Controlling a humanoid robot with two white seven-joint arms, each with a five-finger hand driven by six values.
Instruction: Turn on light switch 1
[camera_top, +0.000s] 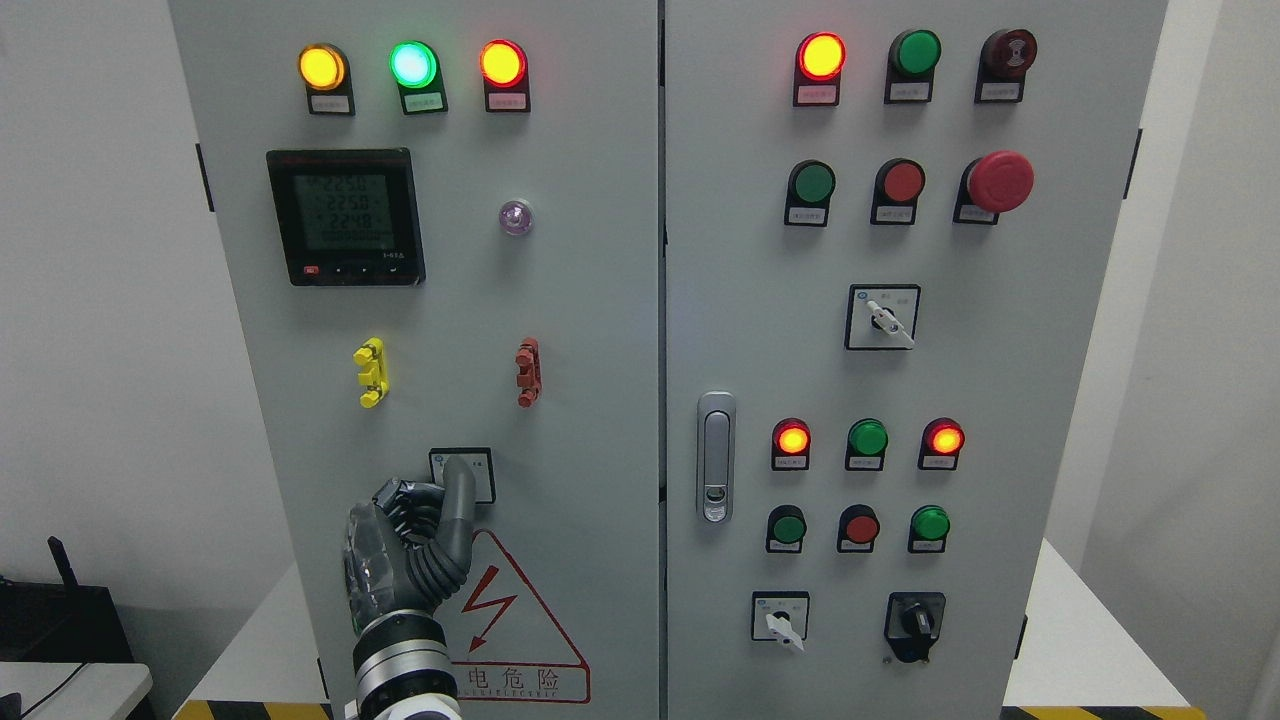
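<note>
On the dark digital meter of the left cabinet door we read three lit rows of figures, roughly 2258, 2258 and 2248, though the digits are dim. Low on the same door we see a red-edged triangular warning sign with a lightning bolt, and along its base we read the characters 电危险 above a line of small Latin capitals too fine to make out. The small labels under the lamps and buttons are too tiny for us to read.

Plain white walls flank the scene, with a black-and-yellow hazard stripe on the floor.
</note>
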